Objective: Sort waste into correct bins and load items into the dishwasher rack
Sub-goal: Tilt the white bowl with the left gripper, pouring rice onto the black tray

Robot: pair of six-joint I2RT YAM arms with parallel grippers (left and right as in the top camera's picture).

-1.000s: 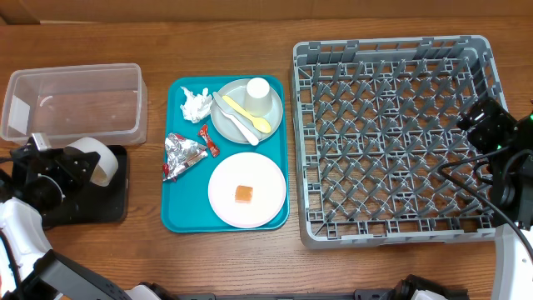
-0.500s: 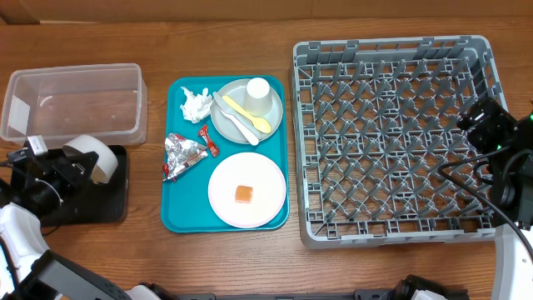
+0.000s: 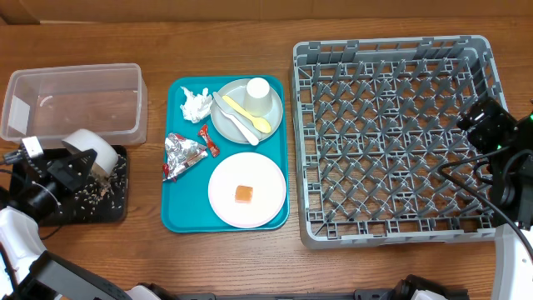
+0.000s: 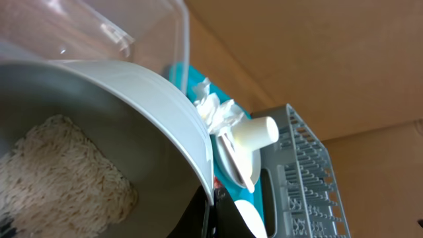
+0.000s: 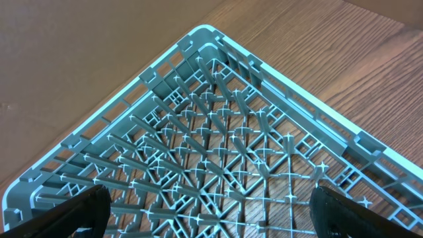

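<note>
While the left gripper (image 3: 68, 164) is clenched on the rim of the small grey bowl (image 3: 90, 150), we read the step as tipping out food waste. Bowl is tilted steeply over the black tray (image 3: 112, 208), w/ white rice grains (image 3: 93, 188) scattered on the tray floor. Left wrist view shows a heap of rice low in the bowl, so the dump looks only just begun. Next move, our guess: more tilt or a shake w/ bowl kept over the tray, then carry the bowl across to the dishwasher rack (image 3: 391, 137), which holds nothing yet.

Right gripper (image 5: 210, 213): released, jaws wide, hovering at rack's right edge, nothing in it.

Others, all on teal tray (image 3: 177, 212) btwn bins and rack:
- crumpled tissue (image 3: 195, 103), top left
- foil wrapper (image 3: 179, 154) + red-and-white packet (image 3: 207, 140) just beside it
- grey plate (image 3: 223, 129) w/ white cup (image 3: 258, 96), yellow spoon (image 3: 247, 114), white utensil (image 3: 236, 119) on it
- pink-white plate (image 3: 268, 179) carrying the orange cube (image 3: 243, 194)

Clear tub (image 3: 75, 100) sits just behind the black tray, appears empty.

In the way: tub wall is close to the bowl rim, so grains could stray in there or onto the table (image 3: 250, 258). Path to rack crosses the loaded teal tray; the cup stands tall and needs clearance.
</note>
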